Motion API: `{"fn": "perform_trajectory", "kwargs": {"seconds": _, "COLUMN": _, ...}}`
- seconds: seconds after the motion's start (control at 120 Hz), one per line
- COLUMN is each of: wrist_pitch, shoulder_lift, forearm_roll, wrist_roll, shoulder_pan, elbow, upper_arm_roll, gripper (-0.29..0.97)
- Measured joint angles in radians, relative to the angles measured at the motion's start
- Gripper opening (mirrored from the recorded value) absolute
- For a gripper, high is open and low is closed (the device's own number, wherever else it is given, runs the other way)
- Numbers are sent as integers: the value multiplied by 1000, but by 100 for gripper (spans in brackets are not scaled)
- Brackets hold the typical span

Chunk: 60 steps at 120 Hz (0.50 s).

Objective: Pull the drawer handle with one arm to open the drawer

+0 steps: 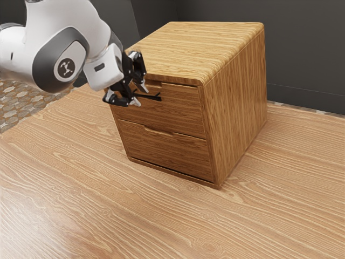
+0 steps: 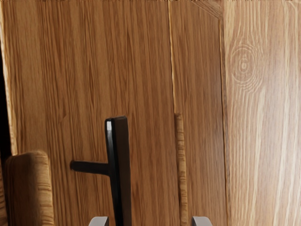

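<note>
Soft, even, bright light falls from above in the exterior view. The top of the wooden cabinet (image 1: 215,54) is its palest face, the front is a shade darker, and a thin dark shadow runs along its base. A faint pale sheen lies on the wooden floor (image 1: 70,237) toward the lower left corner. The grey wall (image 1: 307,43) behind is dim and flat. The white arm (image 1: 48,48) is bright on top and shades gently to grey underneath.

In the wrist view, the drawer front (image 2: 94,70) is warm and evenly lit. A narrow pale streak of glare runs down one edge of the black handle (image 2: 121,169). A dark strip runs along one edge of the frame.
</note>
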Motion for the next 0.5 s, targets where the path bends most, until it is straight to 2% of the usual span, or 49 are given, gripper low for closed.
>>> {"fn": "perform_trajectory", "kwargs": {"seconds": 0.142, "wrist_pitch": 9, "shoulder_lift": 7, "forearm_roll": -14, "wrist_roll": 27, "shoulder_pan": 5, "elbow": -18, "upper_arm_roll": 1, "gripper": 20}}
{"fn": "perform_trajectory", "kwargs": {"seconds": 0.283, "wrist_pitch": 13, "shoulder_lift": 11, "forearm_roll": -18, "wrist_roll": 49, "shoulder_pan": 6, "elbow": -22, "upper_arm_roll": 1, "gripper": 18}}
{"fn": "perform_trajectory", "kwargs": {"seconds": 0.5, "wrist_pitch": 16, "shoulder_lift": 10, "forearm_roll": -20, "wrist_roll": 68, "shoulder_pan": 7, "elbow": -31, "upper_arm_roll": 1, "gripper": 3}}
